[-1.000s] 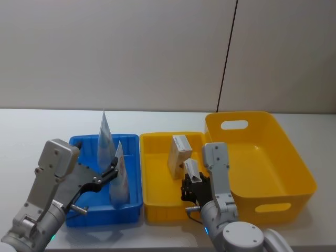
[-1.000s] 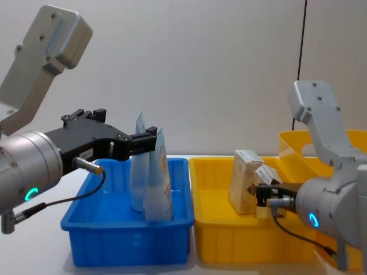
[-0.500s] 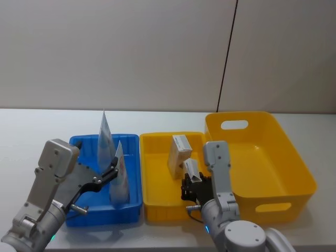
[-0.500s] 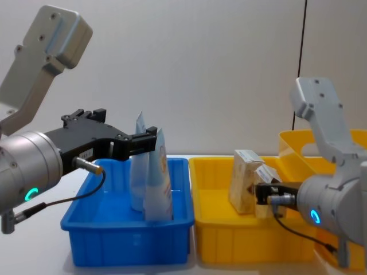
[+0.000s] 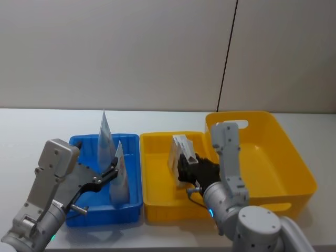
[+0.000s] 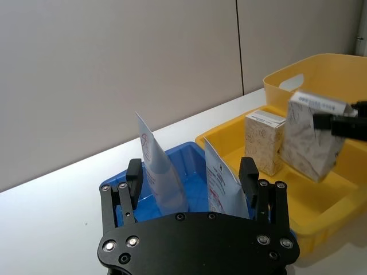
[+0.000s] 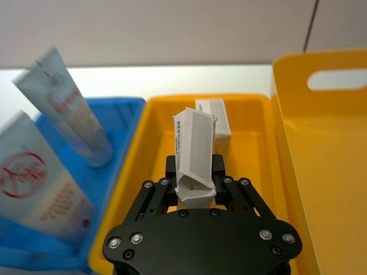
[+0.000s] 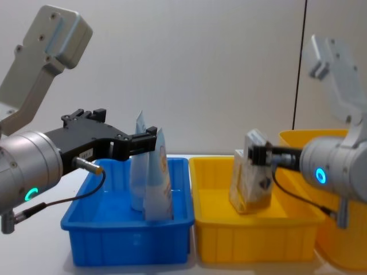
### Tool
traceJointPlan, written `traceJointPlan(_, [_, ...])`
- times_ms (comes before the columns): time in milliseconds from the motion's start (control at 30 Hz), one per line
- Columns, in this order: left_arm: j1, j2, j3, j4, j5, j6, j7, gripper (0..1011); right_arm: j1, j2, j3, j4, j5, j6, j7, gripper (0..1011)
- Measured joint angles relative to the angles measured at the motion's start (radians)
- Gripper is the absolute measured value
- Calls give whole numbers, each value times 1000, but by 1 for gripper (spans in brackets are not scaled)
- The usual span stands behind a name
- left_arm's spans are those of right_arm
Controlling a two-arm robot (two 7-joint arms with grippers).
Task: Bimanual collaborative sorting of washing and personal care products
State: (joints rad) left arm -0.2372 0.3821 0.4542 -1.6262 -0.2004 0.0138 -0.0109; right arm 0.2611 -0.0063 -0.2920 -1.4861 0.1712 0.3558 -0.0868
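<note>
Backdrop: grey wall [image 5: 131, 52]
Left gripper [image 6: 192, 179]: spread around front tube [image 6: 222, 184], contact unclear
Right gripper [image 7: 195, 172]: cream box [image 7: 195, 140] pinched over yellow tray [image 5: 157, 212]
Hidden: box base

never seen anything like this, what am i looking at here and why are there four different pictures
This is a two-armed robot sorting toiletries on a white table. One picture comes from a camera on its head, one from its chest and one from each wrist, so the black claws in the wrist pictures are its own grippers.

On the table sit a blue tray holding a back tube and a front tube, a yellow tray with a cream box, and a big yellow basket.

The left gripper is open, close to the front tube. The right gripper is shut on a second cream box, holding it tilted over the yellow tray.
</note>
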Motion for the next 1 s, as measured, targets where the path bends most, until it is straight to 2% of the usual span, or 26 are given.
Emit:
traceJointPlan(100, [0,0,0,0,0,0,0,1001,3,2,6,-19,15,0,24,311])
traceJointPlan(133, [0,0,0,0,0,0,0,1001,7,5,12,-39,34,0,52,311])
traceJointPlan(467, [0,0,0,0,0,0,0,1001,27,13,50,-135,125,-11,159,308])
traceJointPlan(700, [0,0,0,0,0,0,0,1001,33,30,87,-194,172,-36,211,308])
traceJointPlan(1000, [0,0,0,0,0,0,0,1001,14,70,141,-268,196,-58,236,308])
